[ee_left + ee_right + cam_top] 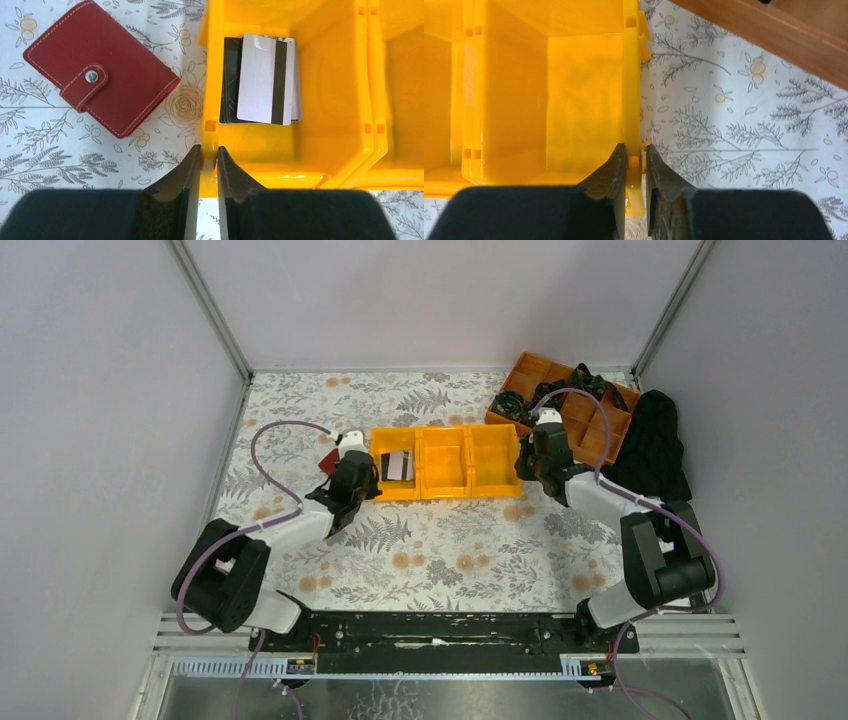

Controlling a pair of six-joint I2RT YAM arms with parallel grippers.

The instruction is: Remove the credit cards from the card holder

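Observation:
The red card holder (100, 65) lies shut and snapped on the floral cloth, just left of the yellow three-compartment bin (487, 480); in the top view it (327, 461) peeks out beside my left arm. The credit cards (264, 79), a grey-white one with a black stripe on top of black ones, lie in the bin's left compartment (397, 467). My left gripper (208, 150) is shut on the bin's left wall (212, 95). My right gripper (636, 150) is shut on the bin's right wall (630, 80).
An orange-brown divided tray (600, 425) with dark straps stands at the back right, its edge in the right wrist view (774, 30). A black cloth (655, 445) lies at the right. Grey walls enclose the table on three sides.

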